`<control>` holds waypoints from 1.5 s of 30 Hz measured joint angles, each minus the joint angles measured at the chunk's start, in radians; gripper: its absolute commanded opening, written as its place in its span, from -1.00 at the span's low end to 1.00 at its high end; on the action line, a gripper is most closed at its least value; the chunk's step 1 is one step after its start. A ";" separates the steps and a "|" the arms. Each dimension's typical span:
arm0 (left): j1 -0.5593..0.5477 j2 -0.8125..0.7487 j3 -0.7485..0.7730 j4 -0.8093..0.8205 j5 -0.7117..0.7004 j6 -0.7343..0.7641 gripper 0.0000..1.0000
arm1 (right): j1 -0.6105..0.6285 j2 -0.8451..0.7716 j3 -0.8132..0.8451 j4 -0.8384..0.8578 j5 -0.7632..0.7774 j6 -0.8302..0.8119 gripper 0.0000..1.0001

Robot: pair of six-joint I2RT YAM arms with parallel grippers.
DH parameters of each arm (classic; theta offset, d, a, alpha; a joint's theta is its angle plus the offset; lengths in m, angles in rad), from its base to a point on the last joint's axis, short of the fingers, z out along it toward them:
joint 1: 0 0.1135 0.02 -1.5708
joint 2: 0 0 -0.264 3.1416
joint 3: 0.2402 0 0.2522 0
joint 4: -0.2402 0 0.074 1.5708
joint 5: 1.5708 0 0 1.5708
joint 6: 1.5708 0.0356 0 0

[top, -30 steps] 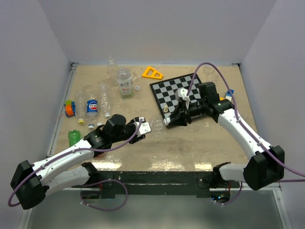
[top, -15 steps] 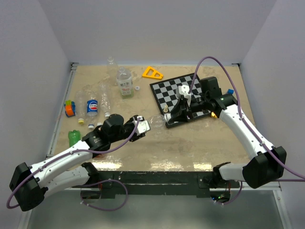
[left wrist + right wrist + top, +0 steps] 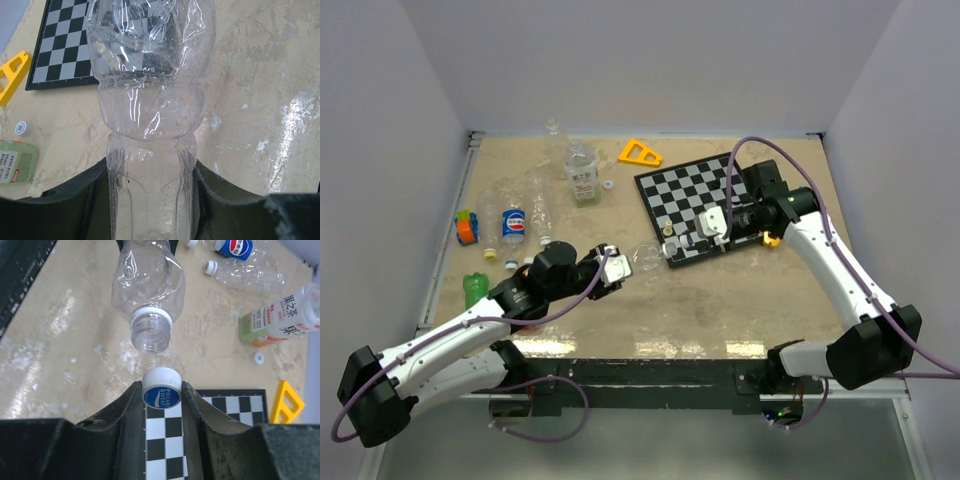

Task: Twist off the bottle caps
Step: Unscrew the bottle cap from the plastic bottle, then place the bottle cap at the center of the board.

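Right wrist view alone: blue-topped cap (image 3: 161, 396) pinched in right hand (image 3: 161, 390), off the bottle (image 3: 148, 287) clamped in left hand (image 3: 150, 172).

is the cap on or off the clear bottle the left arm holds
Off: the clear bottle has a bare open neck, and the right end effector grips a white-and-blue cap apart from it.

Left claw (image 3: 150, 186), right claw (image 3: 161, 394): both clamped

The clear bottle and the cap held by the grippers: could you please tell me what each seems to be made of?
The clear bottle looks like thin, glossy transparent plastic: creases, highlights, the chessboard showing through. The cap looks like opaque white plastic, probably moulded: ribbed rim, blue printed top.
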 measured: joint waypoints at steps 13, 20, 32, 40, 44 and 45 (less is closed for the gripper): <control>0.021 -0.251 -0.034 0.026 -0.130 -0.034 -1.00 | 0.009 0.041 -0.019 0.374 0.129 0.355 -0.59; 0.031 -0.402 -0.049 0.129 -0.271 -0.077 -1.00 | 0.240 0.290 0.047 0.574 0.359 0.689 -0.49; 0.032 -0.536 -0.093 0.205 -0.490 -0.084 -1.00 | 0.333 0.768 0.375 0.727 0.716 1.034 -0.22; 0.032 -0.508 -0.095 0.203 -0.497 -0.083 -1.00 | 0.331 0.962 0.553 0.748 0.860 1.109 -0.11; 0.033 -0.507 -0.095 0.204 -0.497 -0.083 -1.00 | 0.327 0.979 0.558 0.740 0.887 1.126 -0.02; 0.033 -0.507 -0.095 0.203 -0.497 -0.083 -1.00 | 0.324 0.979 0.558 0.741 0.889 1.131 -0.02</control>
